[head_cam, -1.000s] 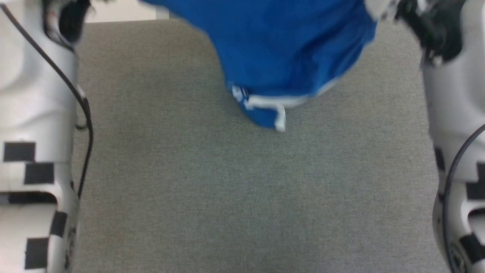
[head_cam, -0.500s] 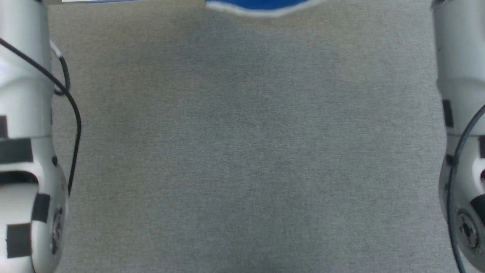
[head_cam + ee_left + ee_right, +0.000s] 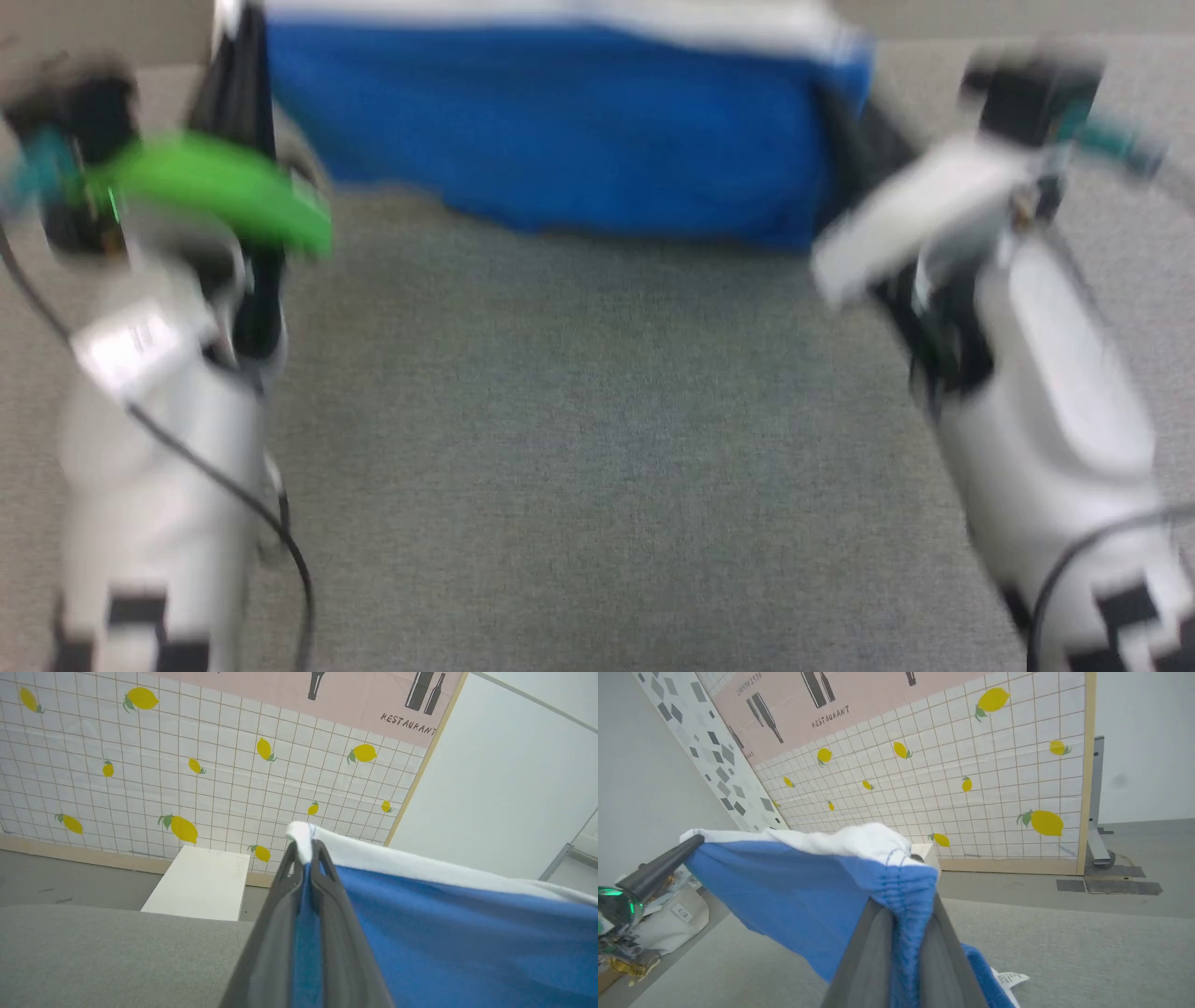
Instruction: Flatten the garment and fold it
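A second ago the shorts (image 3: pixel 579 121) hang higher up, and now they are spread wide between the two arms. The whole head view has shifted too, so the head has moved.

The left tool (image 3: pixel 304 847) is shut tight on one end of the white top edge. The right tool (image 3: pixel 911 877) is shut tight on the other end, where the blue cloth is gathered. The two are pulled well apart. This is probably to stretch the shorts flat so that the wrinkles drop out before they are laid down.

The shorts hang in the air over the far part of the grey worktop (image 3: pixel 597 467). The head view is blurry, so it is not clear if the bottom edge touches the worktop.

There is one pair of shorts, two tools and one small white tag (image 3: pixel 1008 978) hanging low by the right tool. One white block (image 3: pixel 201 882) stands past the worktop, by the lemon wall (image 3: pixel 140 765).
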